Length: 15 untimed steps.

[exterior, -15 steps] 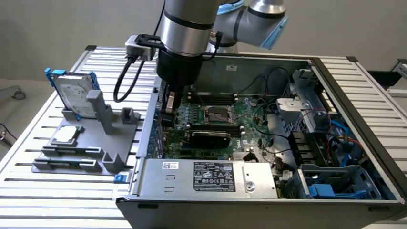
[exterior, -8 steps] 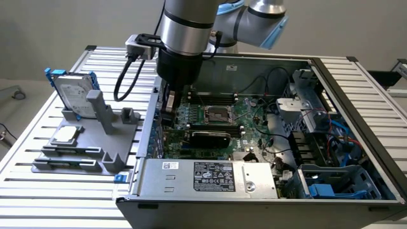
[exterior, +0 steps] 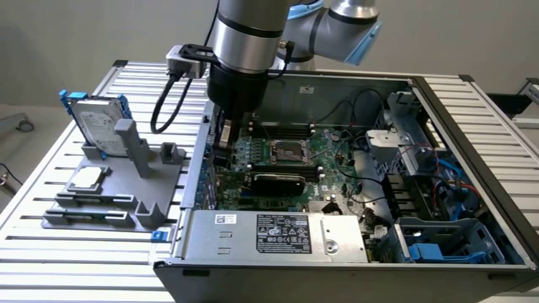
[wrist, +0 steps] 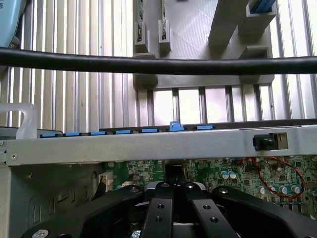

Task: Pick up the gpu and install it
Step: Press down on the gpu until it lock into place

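Black rounded gpu (exterior: 278, 182), ribbed metal table (exterior: 34, 252)

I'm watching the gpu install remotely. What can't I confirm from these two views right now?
- gpu, exterior view: lies inside the computer case; its connector edge is too small to judge whether it is seated.
- gripper, wrist view: what lies under its fingertips is hidden by its own black linkage.

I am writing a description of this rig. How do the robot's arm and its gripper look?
The arm is a thick silver-grey tube with dark bands and a light blue joint cap. A grey box at the wrist feeds looping black cables. The wrist section is black. The gripper has black linkage fingers with round screws.
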Tool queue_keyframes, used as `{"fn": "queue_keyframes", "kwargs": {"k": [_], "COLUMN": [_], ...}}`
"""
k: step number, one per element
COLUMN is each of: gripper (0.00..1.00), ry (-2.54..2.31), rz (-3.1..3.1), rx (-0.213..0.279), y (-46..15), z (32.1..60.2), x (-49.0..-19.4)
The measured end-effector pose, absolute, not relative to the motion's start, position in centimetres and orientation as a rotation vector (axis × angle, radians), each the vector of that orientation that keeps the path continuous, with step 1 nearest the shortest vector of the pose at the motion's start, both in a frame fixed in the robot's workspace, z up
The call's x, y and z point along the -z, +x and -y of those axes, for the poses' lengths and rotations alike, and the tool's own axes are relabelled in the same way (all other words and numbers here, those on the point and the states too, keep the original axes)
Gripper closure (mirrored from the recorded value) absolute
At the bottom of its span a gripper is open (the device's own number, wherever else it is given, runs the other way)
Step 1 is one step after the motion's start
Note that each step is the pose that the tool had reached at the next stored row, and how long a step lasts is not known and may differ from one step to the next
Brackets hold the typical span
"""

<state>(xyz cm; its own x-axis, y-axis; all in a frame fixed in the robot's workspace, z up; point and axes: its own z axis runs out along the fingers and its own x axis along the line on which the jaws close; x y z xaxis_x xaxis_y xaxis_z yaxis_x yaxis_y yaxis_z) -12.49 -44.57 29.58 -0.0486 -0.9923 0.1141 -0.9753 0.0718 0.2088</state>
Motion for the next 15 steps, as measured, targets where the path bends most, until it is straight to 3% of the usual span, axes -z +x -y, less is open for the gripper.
{"fn": "queue_keyframes", "kwargs": {"k": [15], "gripper": [0.89], "ry": [1.987], "rz": [2.118], "rx": [0.118], "y": [-12.49], "z": [44.23], "x": [-29.59]}}
